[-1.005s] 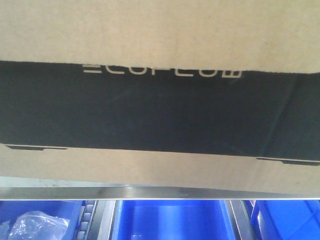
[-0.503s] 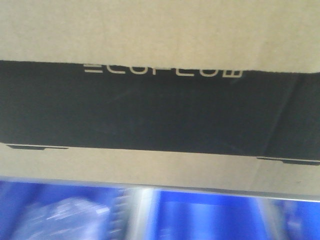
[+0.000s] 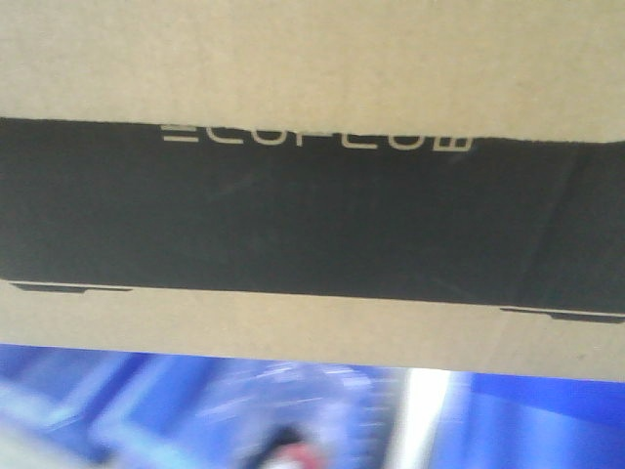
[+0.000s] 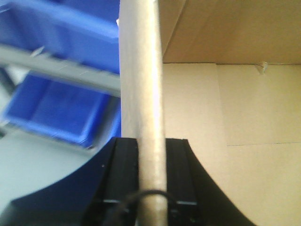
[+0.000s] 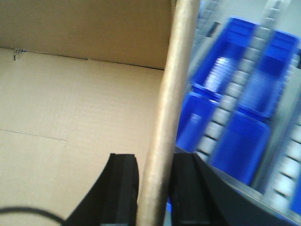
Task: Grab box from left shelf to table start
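Note:
The box (image 3: 312, 59), brown cardboard with a black panel lettered ECOFLOW, fills most of the front view. My left gripper (image 4: 150, 141) is shut on the box's left wall (image 4: 141, 70), one black finger (image 4: 123, 160) outside and one inside. The box's bare inside (image 4: 244, 103) lies to its right. My right gripper (image 5: 154, 156) is shut on the right wall (image 5: 174, 70), with the box's inside (image 5: 70, 117) to its left. A grey bar of the left shelf (image 4: 56, 69) runs behind the box. The table is out of view.
Blue plastic bins (image 4: 56, 108) sit on the rack left of the box. More blue bins (image 5: 240, 141) stand on grey roller tracks (image 5: 235, 99) to its right. Below the box in the front view, blurred blue bins (image 3: 146, 410) and a pale upright (image 3: 420, 420) show.
The box holds the same place in the front view. The silver rail under it has gone from sight, and the bins behind are now smeared and shifted.

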You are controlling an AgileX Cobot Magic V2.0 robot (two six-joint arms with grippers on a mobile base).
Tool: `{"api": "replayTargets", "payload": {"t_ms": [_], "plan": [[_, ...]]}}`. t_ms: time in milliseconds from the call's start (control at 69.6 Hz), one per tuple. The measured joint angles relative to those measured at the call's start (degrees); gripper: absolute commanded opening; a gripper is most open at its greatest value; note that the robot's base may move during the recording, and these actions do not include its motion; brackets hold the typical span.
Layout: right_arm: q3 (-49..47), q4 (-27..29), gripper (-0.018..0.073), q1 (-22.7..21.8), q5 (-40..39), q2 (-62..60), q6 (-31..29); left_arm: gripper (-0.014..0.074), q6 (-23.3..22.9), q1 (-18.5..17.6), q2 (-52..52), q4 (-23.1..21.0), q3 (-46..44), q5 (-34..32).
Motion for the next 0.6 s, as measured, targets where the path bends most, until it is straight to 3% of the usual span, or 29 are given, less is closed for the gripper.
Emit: {"api": "replayTargets", "payload": {"t_ms": [603], "plan": [[0.0,0.0,0.0058,0.0,0.0,0.0,-0.08,-0.0096,0.0,0.0,0.0,0.0,0.0,0.0]]}}
